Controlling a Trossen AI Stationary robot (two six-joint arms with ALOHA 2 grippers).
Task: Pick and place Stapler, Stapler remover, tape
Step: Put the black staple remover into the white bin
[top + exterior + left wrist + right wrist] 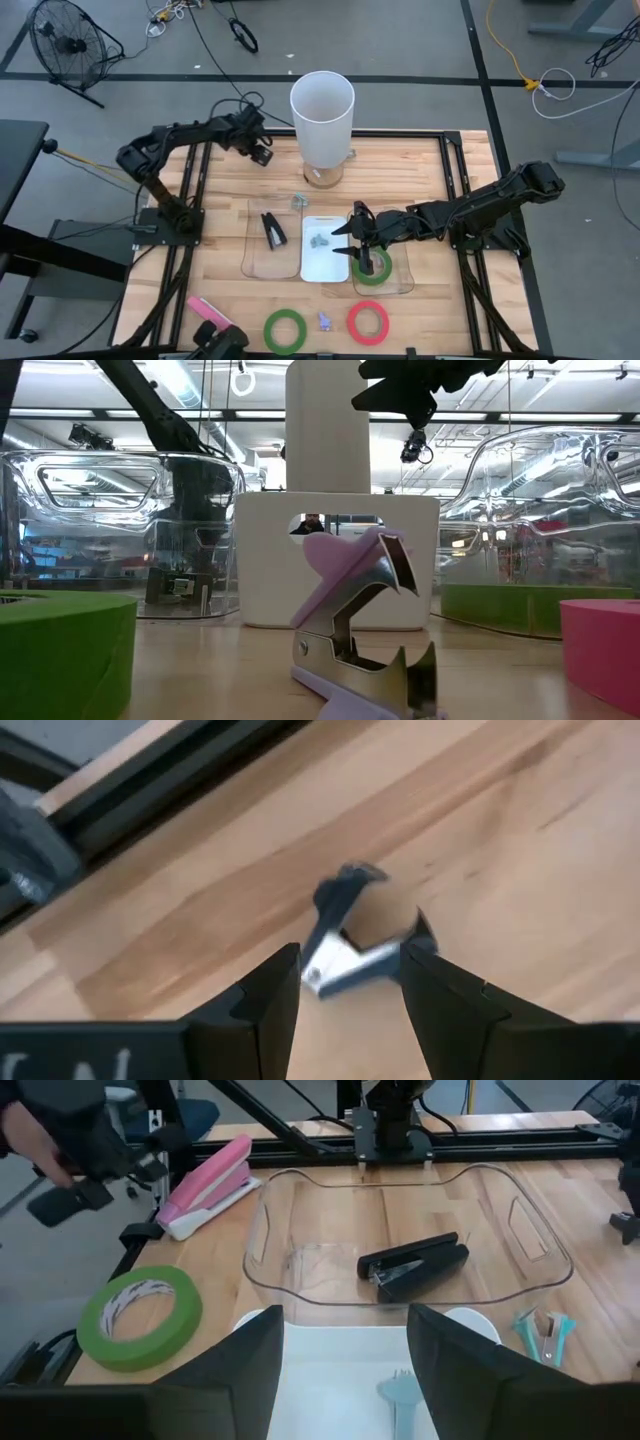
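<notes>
Hovering over the right clear tray (404, 283), the right gripper (345, 240) has its fingers spread and empty, apparently because one green tape ring (372, 266) already lies in that tray. The left gripper (345, 982), also open, is poised near the tabletop's far edge over a remover (350, 940), fingers straddling it for a grasp. A black stapler (273, 230) lies in the left tray (251, 255); green tape (285, 330), red tape (368, 320), a purple remover (324, 320) and a pink stapler (209, 311) wait along the near edge.

A robotics lab: around the wooden table (420, 165), grey floor carries cables (555, 82) and a fan (68, 40).
</notes>
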